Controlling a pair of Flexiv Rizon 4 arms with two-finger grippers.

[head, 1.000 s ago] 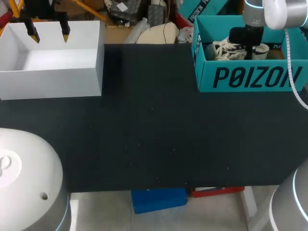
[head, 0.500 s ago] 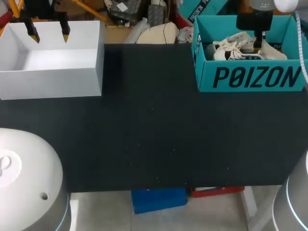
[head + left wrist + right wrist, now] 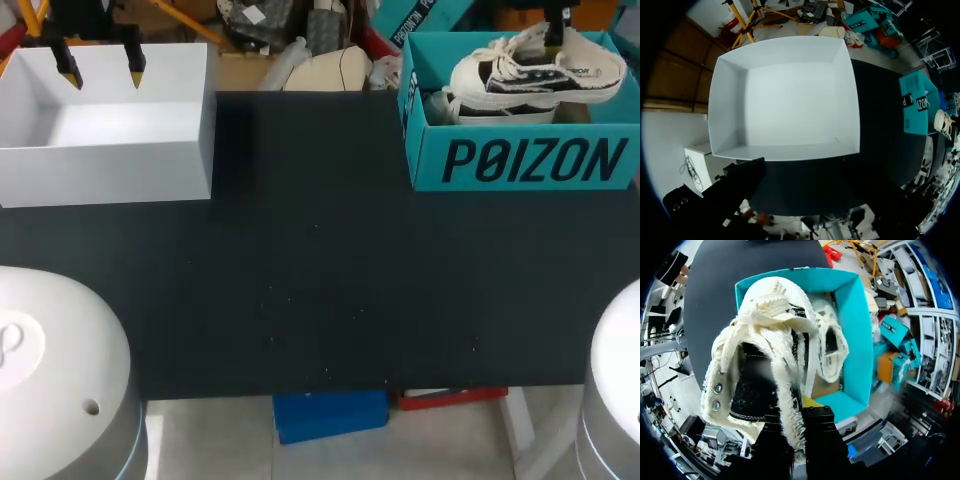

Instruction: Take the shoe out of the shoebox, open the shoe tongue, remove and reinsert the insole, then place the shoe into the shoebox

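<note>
the shoe [image 3: 540,62] is held just above the teal shoebox [image 3: 520,160], clenched in the right claw [image 3: 799,416]; a second shoe [image 3: 832,347] is seen inside. the left claw [image 3: 100,62] is held released over the white box [image 3: 110,165] on the bench [image 3: 320,280].

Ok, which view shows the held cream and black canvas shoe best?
Head view: the whole cream and black canvas shoe shows side-on, above the teal shoebox. Right wrist view fills with its laces and collar, too close for outline. Left wrist view shows it only small, at the right edge.
</note>
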